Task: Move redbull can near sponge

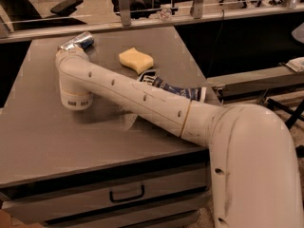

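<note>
The redbull can (77, 41), silver and blue, is tilted on its side at the far left of the grey table (42, 137). It pokes out just behind the wrist of my white arm (142, 96). My gripper (65, 52) is at that wrist end, next to the can and mostly hidden behind the arm. The pale yellow sponge (136, 60) lies flat on the table to the right of the can, about a can's length away and apart from the arm.
A dark blue chip bag (176, 87) lies on the table, partly under my arm. The table has a drawer with a handle (127, 194) at the front. A railing and office chairs stand behind the table. A grey bench (256, 80) is at the right.
</note>
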Motion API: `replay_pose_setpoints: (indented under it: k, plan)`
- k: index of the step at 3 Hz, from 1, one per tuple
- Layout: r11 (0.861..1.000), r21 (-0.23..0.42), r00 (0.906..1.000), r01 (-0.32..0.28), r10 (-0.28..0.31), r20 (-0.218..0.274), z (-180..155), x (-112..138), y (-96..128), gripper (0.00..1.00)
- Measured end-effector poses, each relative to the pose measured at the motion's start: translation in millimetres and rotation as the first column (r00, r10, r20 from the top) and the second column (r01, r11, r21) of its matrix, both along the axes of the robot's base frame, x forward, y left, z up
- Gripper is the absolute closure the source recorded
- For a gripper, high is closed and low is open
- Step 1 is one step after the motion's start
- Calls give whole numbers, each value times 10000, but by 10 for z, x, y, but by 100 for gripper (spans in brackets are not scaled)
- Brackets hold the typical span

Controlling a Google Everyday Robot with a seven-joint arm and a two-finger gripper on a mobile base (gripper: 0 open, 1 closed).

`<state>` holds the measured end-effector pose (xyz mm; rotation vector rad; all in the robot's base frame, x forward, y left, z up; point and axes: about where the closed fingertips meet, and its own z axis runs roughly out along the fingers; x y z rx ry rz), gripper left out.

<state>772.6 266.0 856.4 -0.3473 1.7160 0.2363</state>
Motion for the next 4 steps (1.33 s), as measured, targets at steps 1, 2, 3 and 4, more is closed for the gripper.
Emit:
replay_pose_setpoints:
  k: [1,2,3,4]
  plan:
    - [9999,-82,9999,138,-138,-6,29,-14,-31,85]
    - [9994,-225,9997,259,-258,44,68,-24,-66,100]
    - [9984,-372,9991,430,-427,78,114,-62,-140,100]
    - [9993,-349,9998,102,-97,144,183,-109,-125,85]
